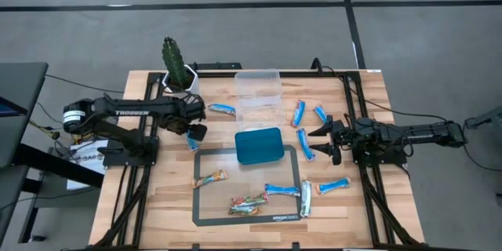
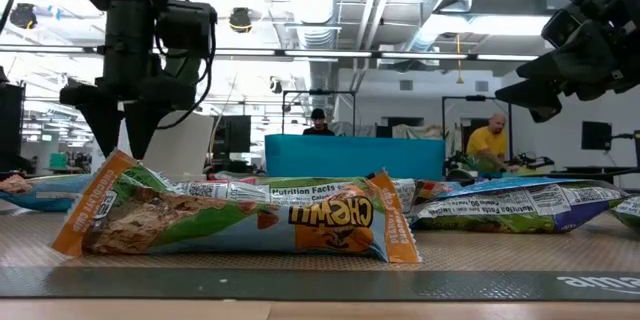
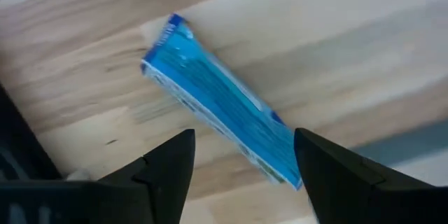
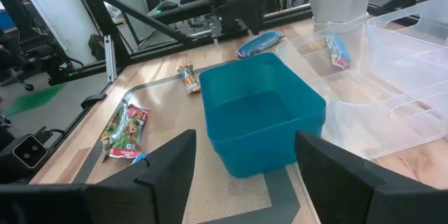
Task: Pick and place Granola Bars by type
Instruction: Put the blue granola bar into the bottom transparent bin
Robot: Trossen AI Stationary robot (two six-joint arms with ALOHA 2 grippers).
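My left gripper [image 1: 195,133] points down, open, above a blue-and-white granola bar [image 3: 217,98] that lies flat on the wood, left of the teal tray [image 1: 259,145]. Its fingers [image 3: 168,161] stand on either side of the bar's near end without touching it. Other blue bars lie at the back [image 1: 222,110], right of the tray [image 1: 305,145] and on the grey mat [image 1: 281,190]. A tan bar [image 1: 210,178] and multicoloured bars [image 1: 247,204] also lie on the mat. My right gripper [image 1: 323,136] waits open at the right, facing the tray [image 4: 262,112].
A clear plastic container [image 1: 259,98] stands behind the teal tray, with a cactus in a white pot [image 1: 179,69] at the back left. Black frame rails [image 1: 149,165] run along both sides of the table. People show in the room beyond [image 2: 490,140].
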